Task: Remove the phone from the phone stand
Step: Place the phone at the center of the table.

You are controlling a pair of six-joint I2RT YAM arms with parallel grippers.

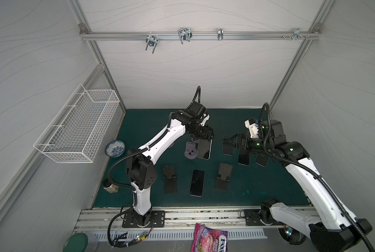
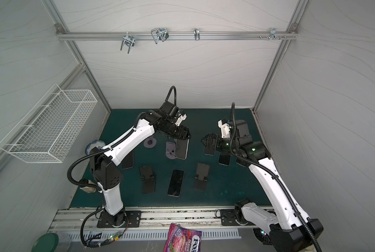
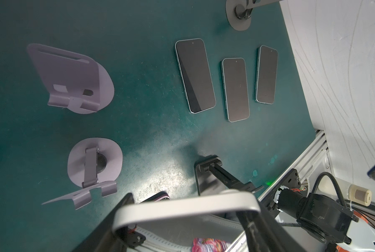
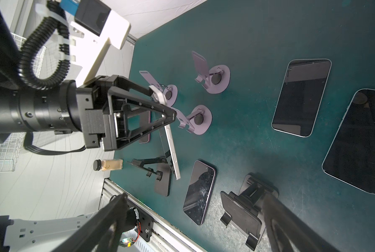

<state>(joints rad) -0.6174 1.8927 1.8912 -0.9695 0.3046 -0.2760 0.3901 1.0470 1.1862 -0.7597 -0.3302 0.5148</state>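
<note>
- A bowl (image 1: 114, 148) sits at the left edge of the surface (image 1: 258, 187). A jar (image 1: 110, 186) stands upright nearer the front-left corner.
- A spare stand (image 2: 149, 143), purple, shows its round base left of centre, partly under the left arm.
- The stand (image 1: 190, 150), also purple, is at the centre of the surface.
- The left fingers (image 4: 156, 109) are pressed onto the top end of the phone (image 1: 204, 150), pinching it.
- The phone hangs tilted from that grip, out of the stand and just to its right. Its silver side faces the right wrist view. Whether its lower end touches the surface cannot be told.
- Toward the front edge stand two black stands (image 1: 169, 179), with a dark phone (image 1: 197, 182) lying flat between them and apart from both.
- The right fingers (image 4: 114, 213) are spread wide with nothing between them. In both top views they overlap the back end of the leftmost of three phones (image 1: 243, 158), which lie flat, screens up, near the right edge.
</note>
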